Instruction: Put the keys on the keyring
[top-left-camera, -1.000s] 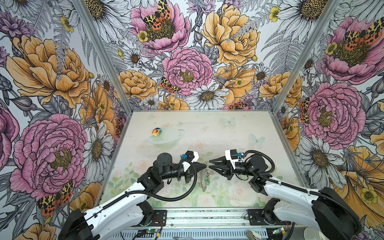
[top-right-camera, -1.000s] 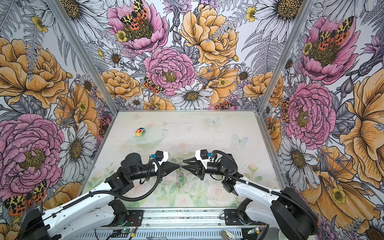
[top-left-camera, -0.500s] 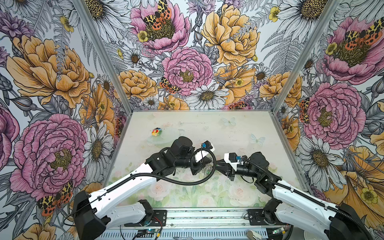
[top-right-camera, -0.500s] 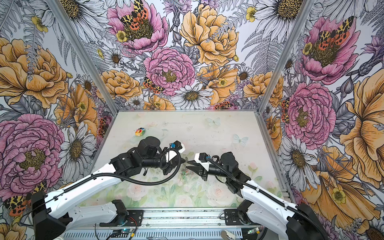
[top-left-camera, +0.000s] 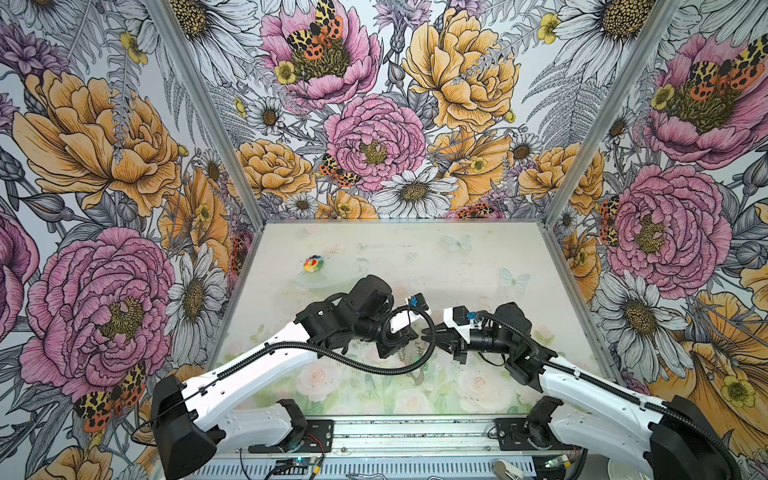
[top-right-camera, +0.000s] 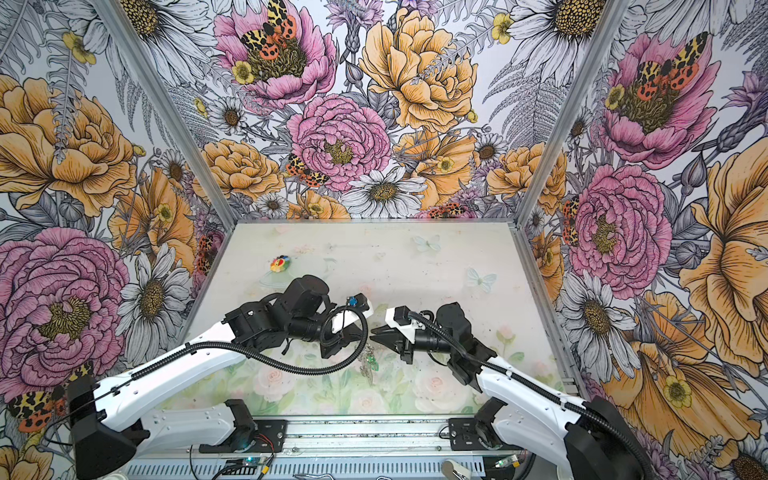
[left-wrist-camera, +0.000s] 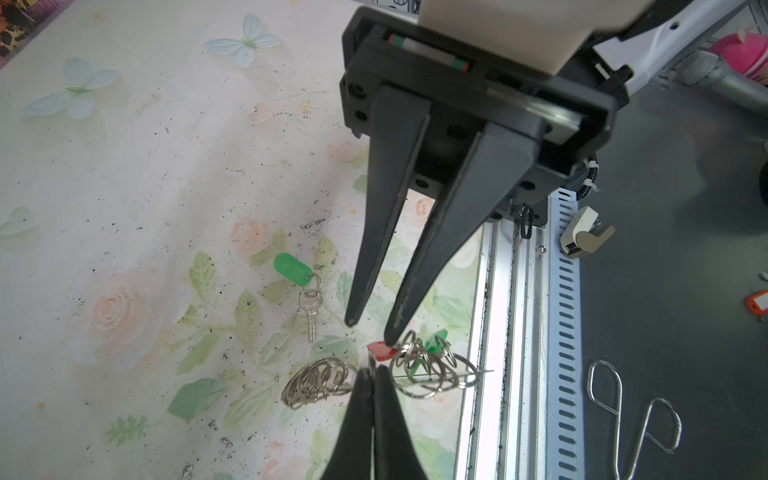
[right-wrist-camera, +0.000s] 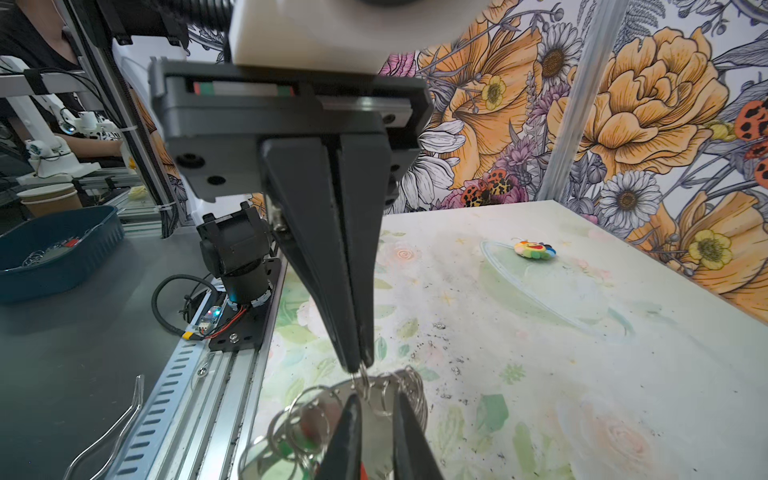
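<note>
The keyring (left-wrist-camera: 419, 374), a grey band fringed with silver wire loops, hangs well above the table near its front edge. It shows in both top views (top-left-camera: 417, 368) (top-right-camera: 368, 368). My left gripper (left-wrist-camera: 372, 372) (right-wrist-camera: 357, 365) is shut on one of its wire loops. A green key head (left-wrist-camera: 436, 336) and a red tag (left-wrist-camera: 380, 351) sit among the loops. One of the keys (left-wrist-camera: 311, 309), silver and joined to a green tag (left-wrist-camera: 291, 269), lies loose on the table below it. My right gripper (right-wrist-camera: 377, 401) (left-wrist-camera: 370, 332) faces the left one tip to tip. Its jaws stand a narrow gap apart, their tips just short of the band and loops.
A round multicoloured toy (top-left-camera: 312, 263) (right-wrist-camera: 534, 249) lies far back left. The metal rail (left-wrist-camera: 519, 332) runs along the table's front edge well below the keyring. Bent wire hooks (left-wrist-camera: 623, 415) and a blue tray (right-wrist-camera: 54, 249) lie outside the workspace.
The left arm has turned its gripper, carrying the keyring. The right gripper has come down a little, and its jaws have narrowed just short of the loops.
</note>
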